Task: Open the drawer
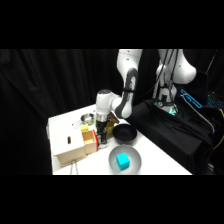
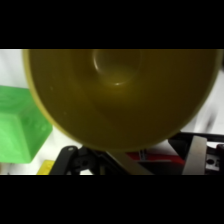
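From my remote station, the arm's gripper [image 1: 102, 137] hangs low beside the pale wooden cabinet [image 1: 65, 141] near the table's [image 1: 160, 162] left edge; its pincer stands fully open. The drawer [image 1: 75, 154] juts out from the cabinet's right side, toward the gripper. A black bowl [image 1: 124, 134] and a grey plate [image 1: 125, 160] carrying a cyan cube [image 1: 122, 161] crowd the right, leaving bare table beyond them. A yellow-olive dish [image 2: 120, 95] fills my wrist view, a green block [image 2: 20, 125] beside it.
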